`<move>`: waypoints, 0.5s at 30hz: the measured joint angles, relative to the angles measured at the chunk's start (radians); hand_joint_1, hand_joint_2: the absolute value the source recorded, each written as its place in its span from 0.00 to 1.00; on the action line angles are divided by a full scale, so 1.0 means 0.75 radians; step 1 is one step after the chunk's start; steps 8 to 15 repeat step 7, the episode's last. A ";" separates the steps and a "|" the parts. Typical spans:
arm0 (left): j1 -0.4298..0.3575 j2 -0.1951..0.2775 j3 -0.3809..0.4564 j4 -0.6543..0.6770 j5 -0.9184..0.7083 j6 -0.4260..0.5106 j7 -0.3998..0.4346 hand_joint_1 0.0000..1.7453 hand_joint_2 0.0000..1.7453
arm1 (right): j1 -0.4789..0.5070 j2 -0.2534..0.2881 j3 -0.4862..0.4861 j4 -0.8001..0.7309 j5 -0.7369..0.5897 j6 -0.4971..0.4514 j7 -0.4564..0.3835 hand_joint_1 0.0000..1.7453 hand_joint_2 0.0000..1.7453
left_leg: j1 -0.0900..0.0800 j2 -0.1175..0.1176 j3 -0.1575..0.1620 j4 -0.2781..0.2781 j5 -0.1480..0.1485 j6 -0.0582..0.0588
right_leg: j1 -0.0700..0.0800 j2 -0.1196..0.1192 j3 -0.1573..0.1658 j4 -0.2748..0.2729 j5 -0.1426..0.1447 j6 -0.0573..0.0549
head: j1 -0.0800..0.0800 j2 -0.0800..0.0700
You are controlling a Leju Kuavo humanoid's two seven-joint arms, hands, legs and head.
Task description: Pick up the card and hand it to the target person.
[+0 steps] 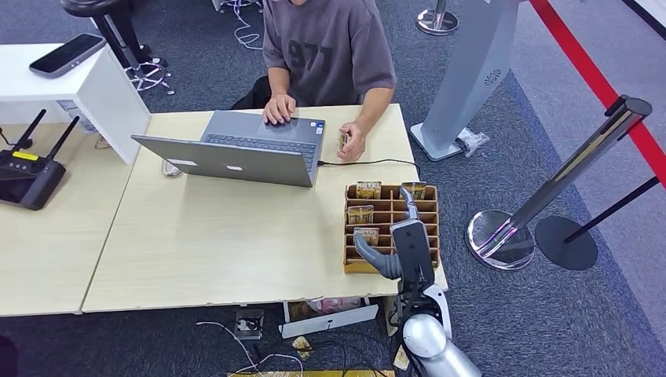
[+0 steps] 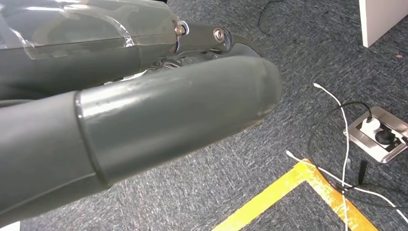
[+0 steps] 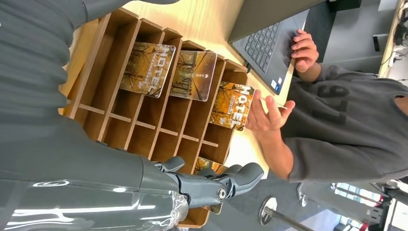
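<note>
Right hand (image 1: 400,236) empty over card rack (image 1: 428,228)

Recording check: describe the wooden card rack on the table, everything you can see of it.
The wooden card rack is a light-brown box of thin dividers forming rows of open slots, sitting flat at the near right edge of the table. Several slots hold upright cards printed with autumn trees and "MOTEL"; the rest look empty. The right hand is over its right side, fingers reaching toward a far-corner card; actual contact cannot be told.
</note>
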 joint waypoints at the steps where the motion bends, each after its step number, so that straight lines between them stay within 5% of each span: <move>1: 0.000 0.000 0.000 0.000 0.000 0.000 -0.001 0.00 0.00 | 0.000 0.000 0.001 0.003 0.000 -0.002 0.000 0.00 1.00 | 0.000 0.000 0.000 0.000 0.000 0.000 | 0.000 0.000 0.000 0.000 0.000 0.000 | 0.000 0.000; 15: 0.000 0.000 0.001 0.000 0.001 0.001 -0.002 0.00 0.00 | 0.000 0.000 0.003 0.019 0.006 -0.024 -0.001 0.00 1.00 | 0.000 0.000 0.000 0.000 0.000 0.000 | 0.000 0.000 0.000 0.000 0.000 0.000 | 0.000 0.000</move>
